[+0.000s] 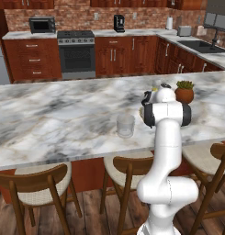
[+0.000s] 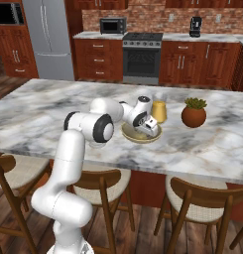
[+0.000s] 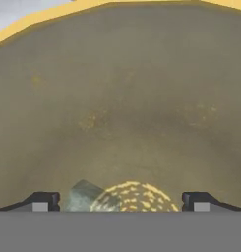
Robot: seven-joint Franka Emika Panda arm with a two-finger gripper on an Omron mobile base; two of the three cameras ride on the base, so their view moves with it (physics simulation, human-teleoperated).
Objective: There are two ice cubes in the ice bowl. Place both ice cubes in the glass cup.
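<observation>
A: Gripper (image 3: 120,201)?
B: Jaws spread wide, holding nothing, down inside ice bowl (image 2: 141,135) on island (image 2: 53,106).
A: Ice cube (image 3: 83,196)?
B: Between fingertips, nearer the left one. Glass cup (image 1: 125,125) stands apart.

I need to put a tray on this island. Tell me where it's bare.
Bare marble runs left of the glass cup to the counter end. It is crowded at the right: ice bowl, gripper, yellow container and plant pot.

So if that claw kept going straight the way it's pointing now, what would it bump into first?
Most likely the inside floor of the ice bowl. The open gripper points down into it, with a pale ice cube near one fingertip; depth is hard to judge.
</observation>
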